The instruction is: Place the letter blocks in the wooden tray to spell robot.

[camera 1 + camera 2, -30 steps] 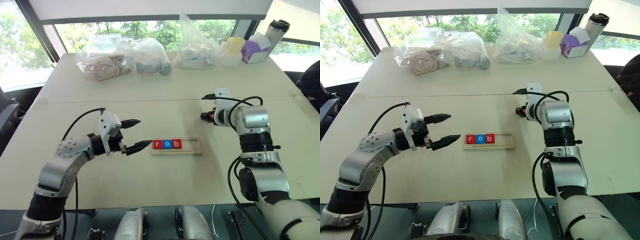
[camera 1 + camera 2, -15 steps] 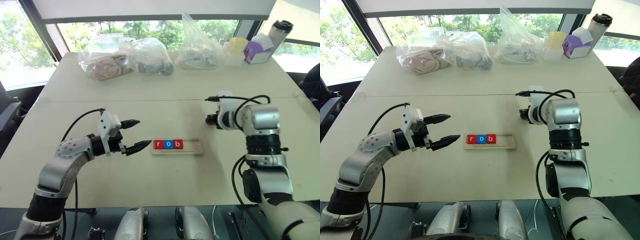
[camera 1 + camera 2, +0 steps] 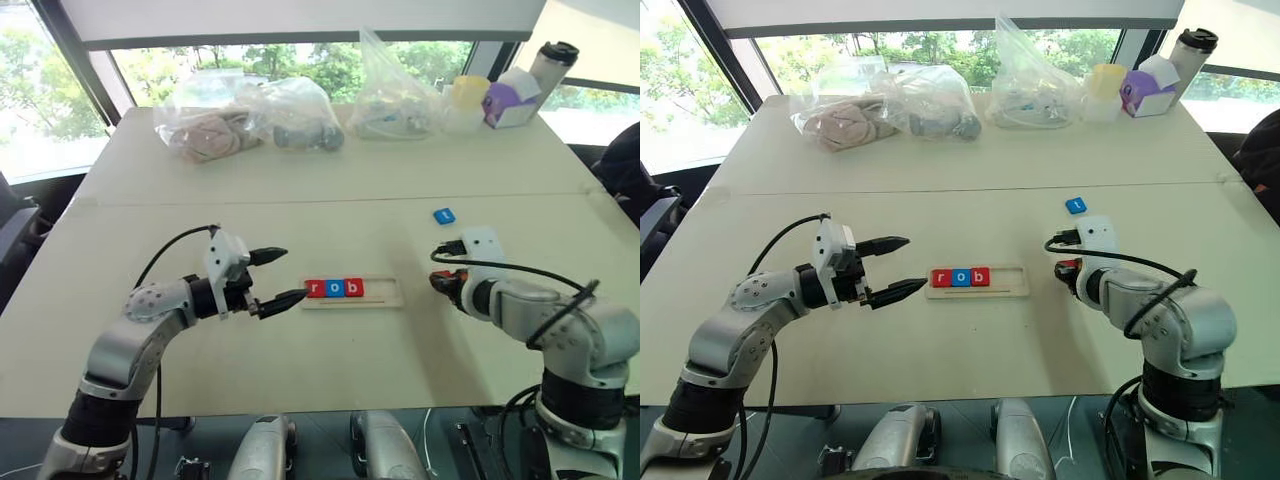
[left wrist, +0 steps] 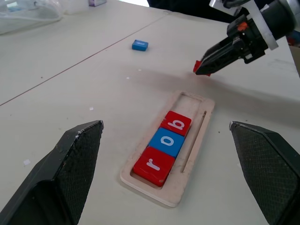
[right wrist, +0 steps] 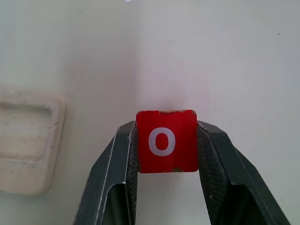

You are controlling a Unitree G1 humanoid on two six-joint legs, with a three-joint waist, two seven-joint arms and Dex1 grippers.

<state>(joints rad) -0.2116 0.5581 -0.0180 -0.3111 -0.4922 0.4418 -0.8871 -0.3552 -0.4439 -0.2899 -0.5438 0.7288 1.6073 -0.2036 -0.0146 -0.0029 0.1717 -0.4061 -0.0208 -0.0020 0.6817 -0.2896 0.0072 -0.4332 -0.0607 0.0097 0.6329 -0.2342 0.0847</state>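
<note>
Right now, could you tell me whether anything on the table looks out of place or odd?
Nothing looks damaged or spilled. The wooden tray holds r, o, b neatly at its left end. The red o block is gripped in the right hand near the tray. The blue block lies loose, far from the tray, yet to be placed.

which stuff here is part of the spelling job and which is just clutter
Job: wooden tray holding r, o, b blocks; red o block in the right end effector; blue block on the table.

Clutter: plastic bags, tumbler, purple box.
</note>
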